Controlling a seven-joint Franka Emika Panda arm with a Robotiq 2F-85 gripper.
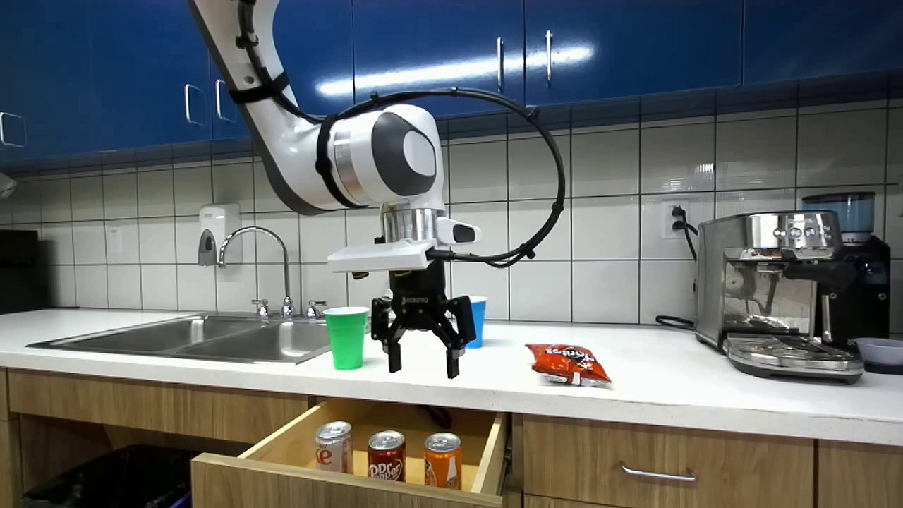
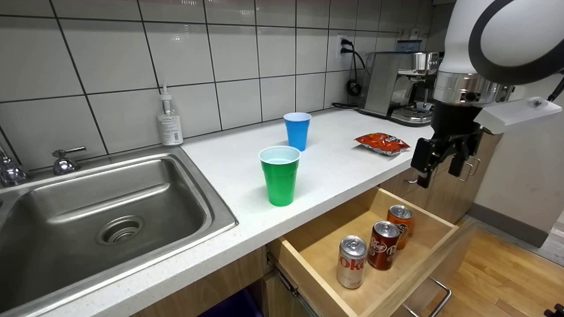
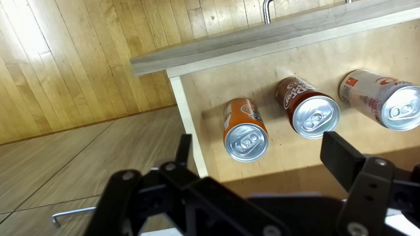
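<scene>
My gripper (image 1: 423, 365) is open and empty, fingers pointing down, above the open drawer (image 1: 317, 494). It also shows open in an exterior view (image 2: 440, 175) and in the wrist view (image 3: 256, 147). Three cans stand upright in the drawer. The orange can (image 3: 244, 113) shows between my fingers in the wrist view, below them and apart. The dark red Dr Pepper can (image 3: 297, 93) stands in the middle, also seen in an exterior view (image 2: 382, 248). The silver Coke can (image 3: 367, 93) stands at the other end, also seen in an exterior view (image 2: 351, 264).
On the white counter (image 1: 656, 367) stand a green cup (image 2: 281, 180) and a blue cup (image 2: 297, 132). A red chip bag (image 1: 568, 363) lies nearby. A steel sink (image 1: 211, 339), a soap bottle (image 2: 170, 127) and an espresso machine (image 1: 769, 282) are farther off.
</scene>
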